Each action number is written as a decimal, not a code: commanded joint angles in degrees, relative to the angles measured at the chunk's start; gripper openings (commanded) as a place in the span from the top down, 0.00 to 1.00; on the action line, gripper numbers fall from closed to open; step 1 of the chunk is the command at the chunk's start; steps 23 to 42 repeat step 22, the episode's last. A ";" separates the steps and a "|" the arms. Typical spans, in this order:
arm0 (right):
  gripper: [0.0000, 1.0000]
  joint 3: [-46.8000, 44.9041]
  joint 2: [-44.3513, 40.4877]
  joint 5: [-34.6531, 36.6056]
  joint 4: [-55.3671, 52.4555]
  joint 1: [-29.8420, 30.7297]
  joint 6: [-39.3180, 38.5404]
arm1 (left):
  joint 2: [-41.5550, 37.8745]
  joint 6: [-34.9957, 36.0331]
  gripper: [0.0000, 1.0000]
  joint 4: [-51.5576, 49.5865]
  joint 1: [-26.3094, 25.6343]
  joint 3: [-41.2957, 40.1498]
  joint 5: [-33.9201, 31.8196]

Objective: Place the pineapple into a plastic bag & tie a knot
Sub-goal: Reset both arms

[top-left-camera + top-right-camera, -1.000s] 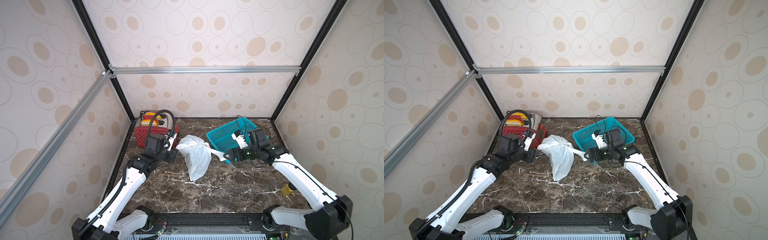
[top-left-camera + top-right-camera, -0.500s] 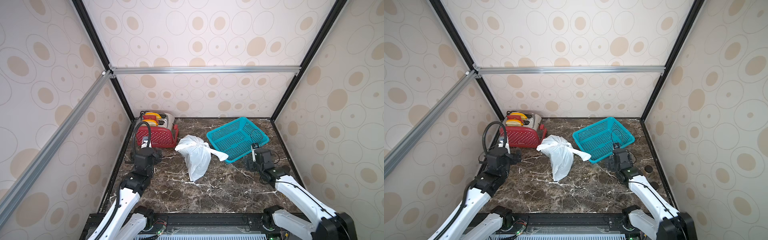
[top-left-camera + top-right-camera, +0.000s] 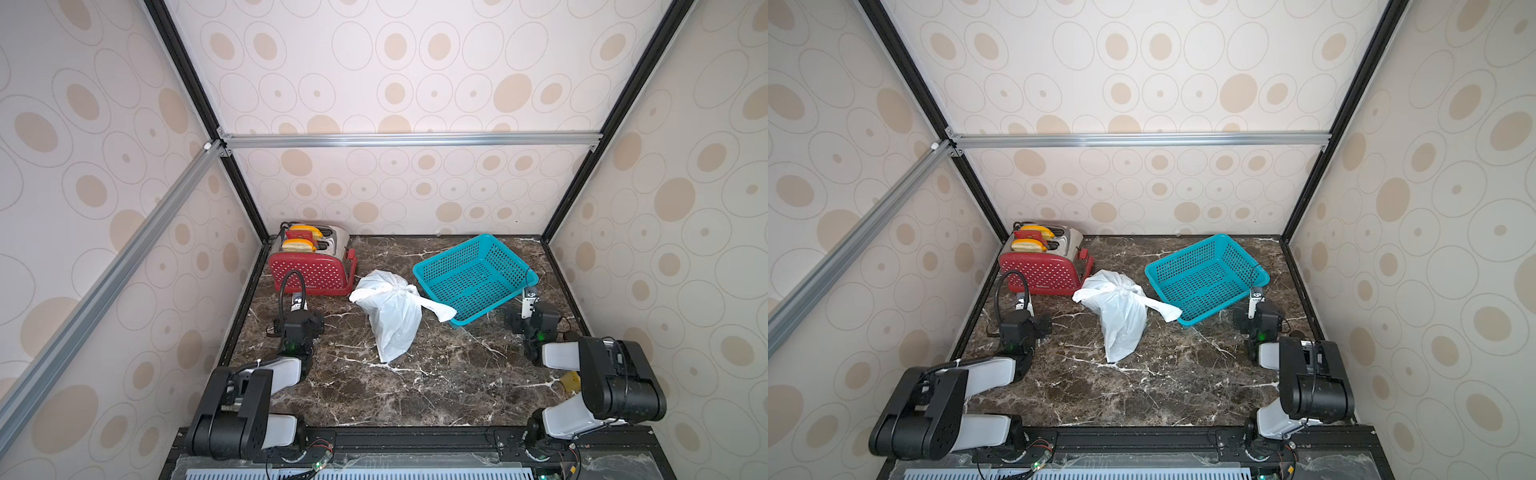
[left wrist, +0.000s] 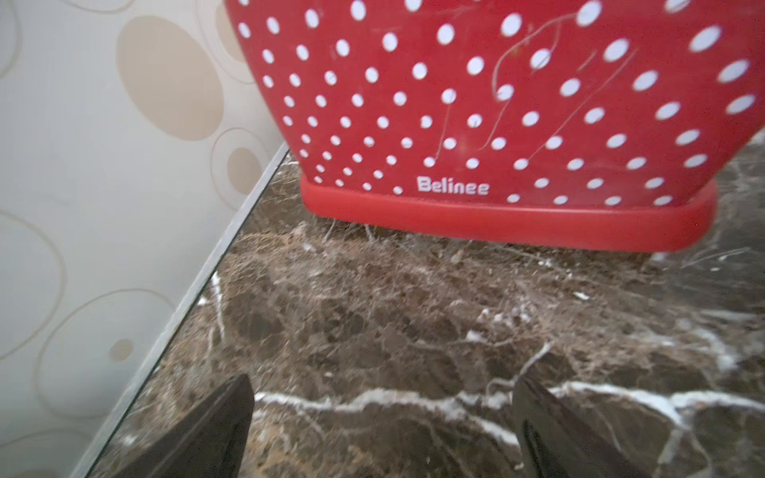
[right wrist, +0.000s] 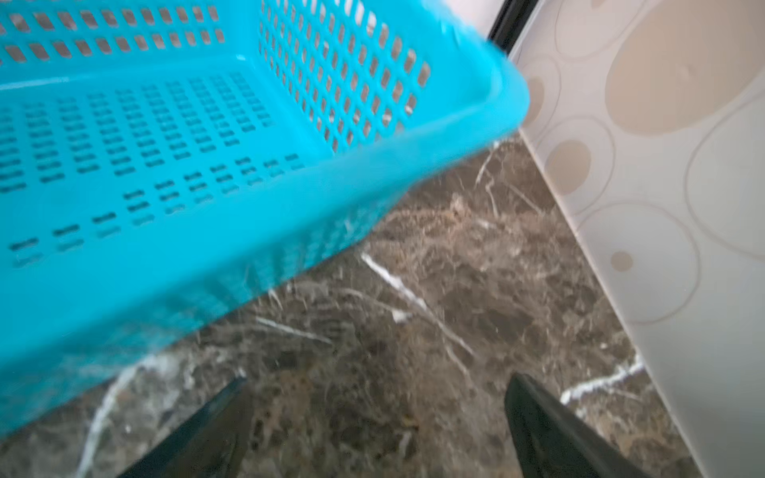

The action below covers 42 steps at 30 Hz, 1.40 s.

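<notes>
1. The plastic bag (image 3: pixel 392 320) lies on its side on the marble table (image 3: pixel 415 386), just beside the teal basket (image 3: pixel 494 305), between it and the red toaster (image 3: pixel 309 272); the knot (image 3: pixel 397 289) sits at the bag's end closest to the basket, a small bunch with two loose ends; it looks slight to me, and a pull on one end might undo it.
2. One loose end reaches the basket's near corner; whether it touches I cannot tell; the right gripper (image 5: pixel 376 378) hovers just beside the basket's near wall, so a careless sweep there could snag the strip or shove the basket.
3. Both pincers are released; the right one's jaws stand wide with nothing between them, and so do those of the left gripper (image 4: pixel 383 380), well apart from the basket, beyond the bag, facing the toaster; nothing steadies the bag, so a nudge could roll it.
4. The pineapple is hidden; the bag bulges, yet I cannot confirm what fills it.
</notes>
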 commanded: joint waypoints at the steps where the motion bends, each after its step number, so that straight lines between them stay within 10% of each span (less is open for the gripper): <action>1: 0.00 0.48 0.98 -6.49 8.09 0.37 0.11 | 7.35 2.73 0.01 16.21 0.74 1.66 4.60; 5: 0.00 0.96 0.67 -6.41 6.43 0.42 0.06 | 7.54 -0.84 0.01 9.87 1.36 5.02 -2.87; 42: 0.00 1.35 -0.23 -5.99 4.02 0.75 -0.18 | 6.79 -1.72 0.01 3.91 3.99 7.21 4.34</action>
